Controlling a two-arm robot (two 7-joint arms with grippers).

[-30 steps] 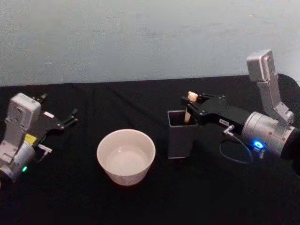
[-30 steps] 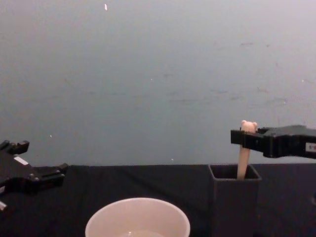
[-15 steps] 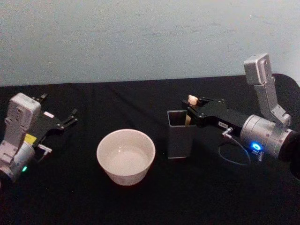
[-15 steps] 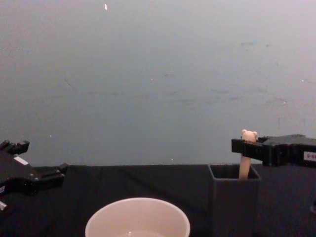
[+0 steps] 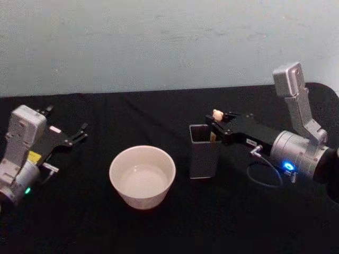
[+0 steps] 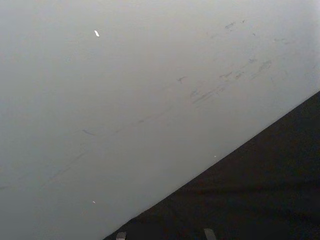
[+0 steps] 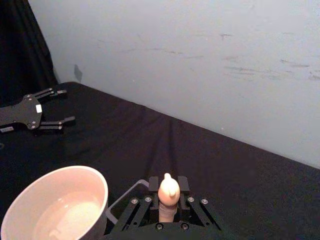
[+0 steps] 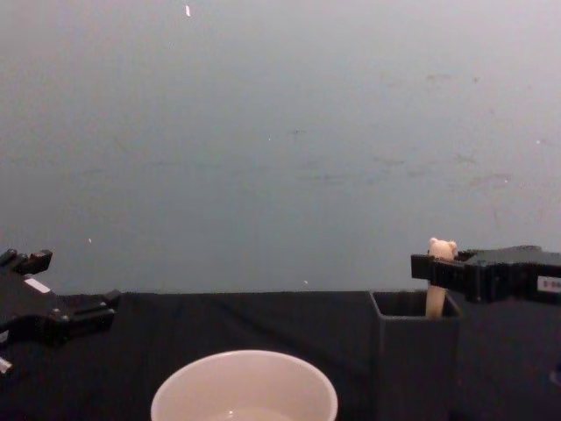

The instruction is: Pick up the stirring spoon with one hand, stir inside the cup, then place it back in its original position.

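The stirring spoon [image 5: 216, 114] stands upright in the dark grey square holder [image 5: 203, 156], its original position, with just the cream handle and bear head above the rim. My right gripper [image 5: 214, 125] reaches in from the right and is shut on the handle below the bear head. In the chest view the spoon [image 8: 441, 251] rises from the holder [image 8: 416, 360] inside that gripper [image 8: 430, 269]. In the right wrist view the spoon [image 7: 167, 190] sits between the fingers. The cream-white cup [image 5: 140, 198] stands left of the holder. My left gripper [image 5: 68, 118] rests open at the far left.
Black cloth covers the table up to a pale wall. A grey cable loop [image 5: 265, 174] hangs under the right wrist. In the right wrist view the cup [image 7: 95, 175] lies just beside the holder's rim [image 7: 120, 202], and the left gripper [image 7: 67, 105] is far off.
My right gripper has come down with the spoon, sinking the handle deeper into the holder. The left arm and the cup have not moved.
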